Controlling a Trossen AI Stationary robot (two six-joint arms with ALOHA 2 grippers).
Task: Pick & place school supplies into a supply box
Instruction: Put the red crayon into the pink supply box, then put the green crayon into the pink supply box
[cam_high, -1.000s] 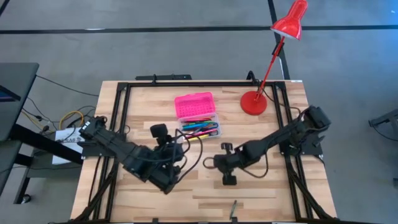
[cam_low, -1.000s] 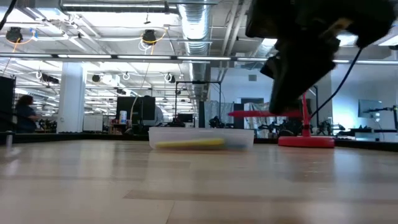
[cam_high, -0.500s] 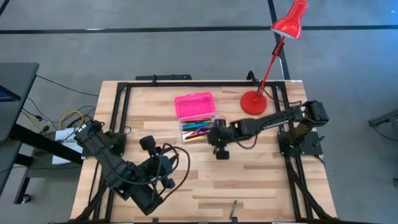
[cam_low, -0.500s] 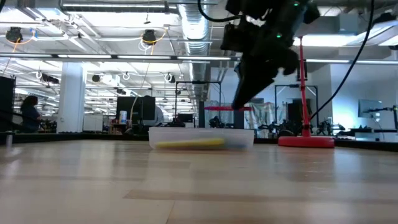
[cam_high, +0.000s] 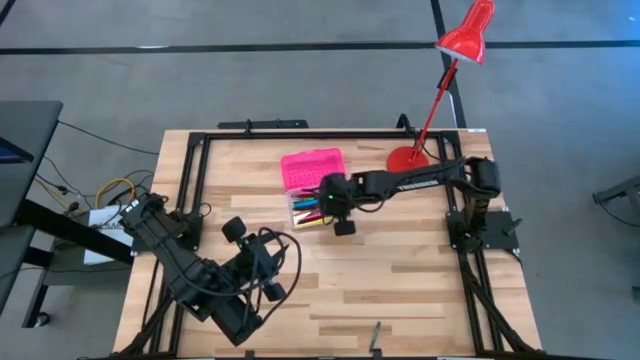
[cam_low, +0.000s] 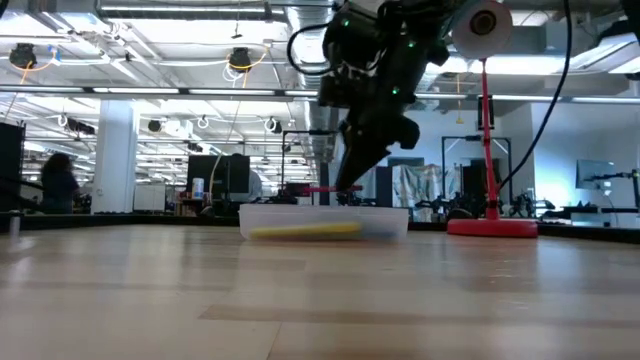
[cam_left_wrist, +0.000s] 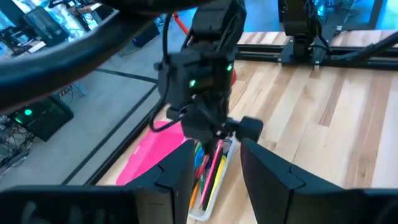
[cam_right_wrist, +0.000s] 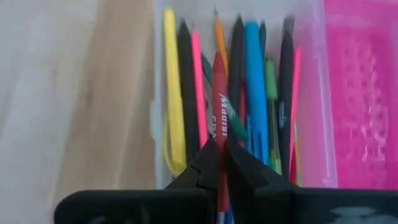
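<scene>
The right gripper (cam_right_wrist: 219, 163), pinched on a red pen (cam_right_wrist: 219, 99), has swung in from lower centre to hang over the box (cam_high: 319, 186) at upper centre (drop looks imminent), while the left gripper (cam_left_wrist: 214, 171), parted and empty, waits lower left.

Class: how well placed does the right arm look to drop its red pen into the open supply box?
Probably yes: the right gripper, shut on the red pen, hangs directly over the supply box, whose pink lid is folded back.

Right gripper (cam_high: 330, 205) — now over supply box (cam_high: 318, 185), from mid-table
</scene>
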